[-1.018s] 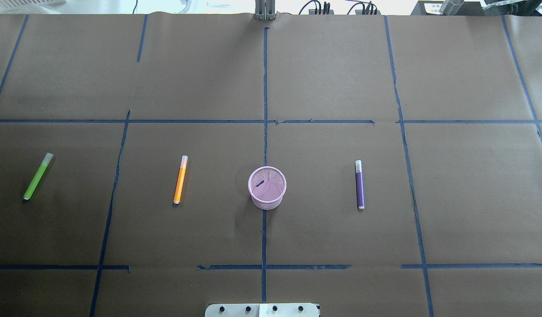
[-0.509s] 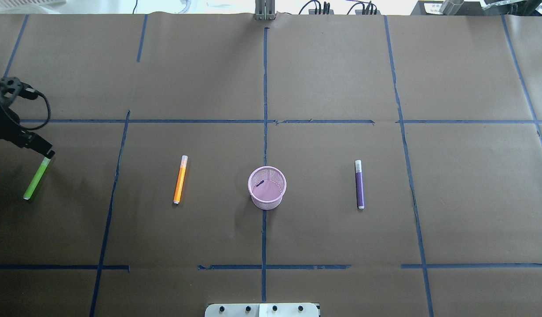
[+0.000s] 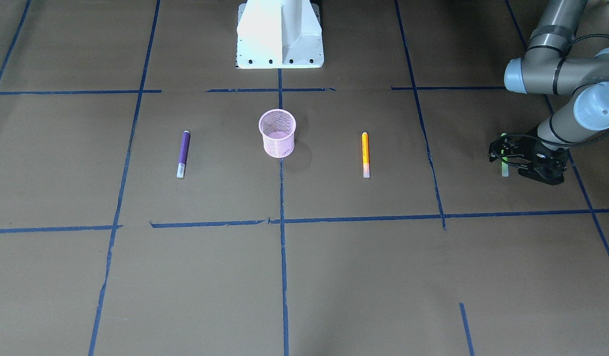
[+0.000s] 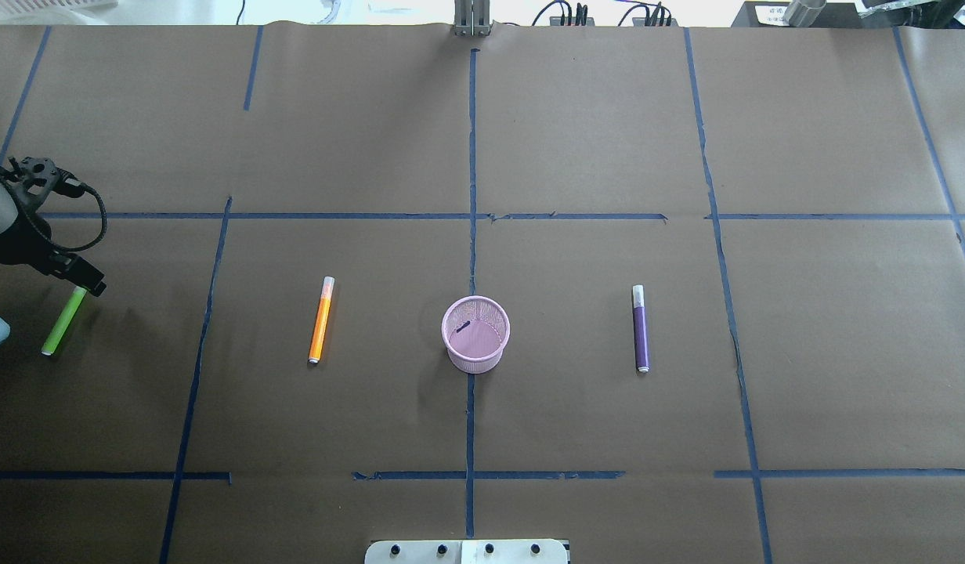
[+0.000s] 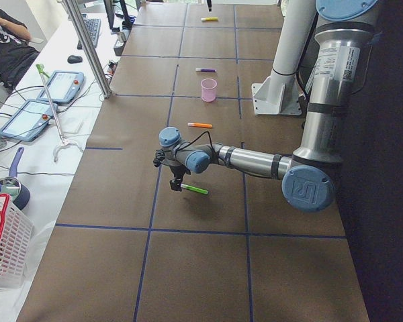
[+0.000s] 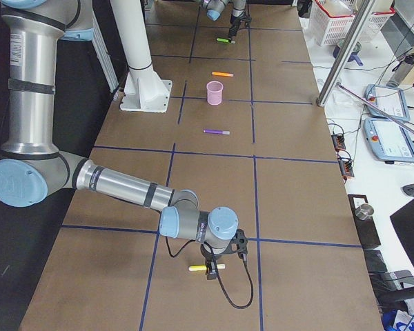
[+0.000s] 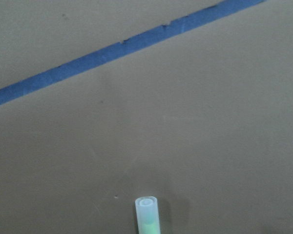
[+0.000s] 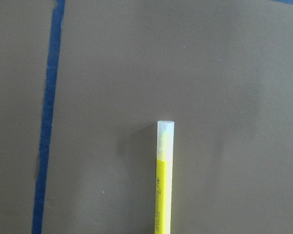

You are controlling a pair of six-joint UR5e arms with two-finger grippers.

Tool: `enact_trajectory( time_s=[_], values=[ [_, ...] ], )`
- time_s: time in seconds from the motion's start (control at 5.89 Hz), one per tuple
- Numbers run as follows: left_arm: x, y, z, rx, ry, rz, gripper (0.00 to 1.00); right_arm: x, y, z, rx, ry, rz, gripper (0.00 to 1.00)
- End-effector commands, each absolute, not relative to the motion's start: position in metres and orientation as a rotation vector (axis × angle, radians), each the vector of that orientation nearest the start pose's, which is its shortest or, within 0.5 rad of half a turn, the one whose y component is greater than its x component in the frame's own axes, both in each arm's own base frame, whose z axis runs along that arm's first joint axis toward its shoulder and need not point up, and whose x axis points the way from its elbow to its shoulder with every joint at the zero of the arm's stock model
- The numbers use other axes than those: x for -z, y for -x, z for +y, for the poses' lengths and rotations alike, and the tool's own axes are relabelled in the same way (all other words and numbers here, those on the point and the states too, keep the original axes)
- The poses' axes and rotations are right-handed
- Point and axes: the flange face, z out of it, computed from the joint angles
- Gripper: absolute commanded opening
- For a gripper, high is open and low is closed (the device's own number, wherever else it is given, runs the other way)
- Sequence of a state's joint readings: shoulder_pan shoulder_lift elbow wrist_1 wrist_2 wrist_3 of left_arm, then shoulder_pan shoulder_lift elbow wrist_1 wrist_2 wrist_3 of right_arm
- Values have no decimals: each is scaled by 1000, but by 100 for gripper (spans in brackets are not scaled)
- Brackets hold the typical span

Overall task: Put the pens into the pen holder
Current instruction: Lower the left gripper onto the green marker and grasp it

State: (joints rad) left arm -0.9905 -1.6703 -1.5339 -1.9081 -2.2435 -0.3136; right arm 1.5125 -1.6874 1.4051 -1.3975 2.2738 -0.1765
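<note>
The pink mesh pen holder (image 4: 475, 362) stands upright at the table's middle and also shows in the front view (image 3: 278, 143). The orange pen (image 4: 320, 319) lies left of it and the purple pen (image 4: 641, 327) lies right of it. The green pen (image 4: 59, 325) lies at the far left. My left gripper (image 4: 85, 280) is low over the green pen's capped end and looks open around it, with the cap (image 7: 147, 207) below the wrist camera. My right gripper (image 6: 211, 269) hovers over a yellow pen (image 6: 201, 268) at the table's far right end. It is open.
Blue tape lines divide the brown paper table cover. The robot's white base (image 3: 280, 34) stands on the near side of the holder. The yellow pen (image 8: 164, 180) lies beside a tape line. Baskets, tablets and a seated person (image 5: 3, 40) are off the table's far side.
My left arm has come in from the table's left edge and dropped over the green pen's capped end, which it now covers. The pens and the holder have not moved.
</note>
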Motion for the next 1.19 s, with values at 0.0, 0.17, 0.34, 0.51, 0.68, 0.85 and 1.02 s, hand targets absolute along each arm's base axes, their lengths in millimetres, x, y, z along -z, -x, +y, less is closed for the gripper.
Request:
enact_trajectory(
  time_s=[0.0, 0.17, 0.34, 0.51, 0.68, 0.85, 1.02],
  values=[
    [-605, -250, -501, -369, -36, 759, 100, -780, -44, -421, 186, 63, -708, 100],
    [-606, -251, -500, -370, -32, 758, 100, -781, -44, -421, 186, 64, -708, 100],
    [-607, -253, -499, -373, -28, 757, 100, -781, -44, -421, 186, 64, -708, 100],
    [-607, -253, -499, -374, -29, 758, 100, -782, -45, -421, 185, 67, -708, 100],
    [-605, -254, -499, -376, -31, 759, 100, -791, -45, -417, 178, 85, -710, 100],
    [-604, -254, -499, -377, -33, 759, 100, -800, -45, -416, 173, 98, -709, 100],
    [-603, -254, -499, -377, -34, 760, 100, -821, -43, -413, 176, 72, -707, 100]
  ],
)
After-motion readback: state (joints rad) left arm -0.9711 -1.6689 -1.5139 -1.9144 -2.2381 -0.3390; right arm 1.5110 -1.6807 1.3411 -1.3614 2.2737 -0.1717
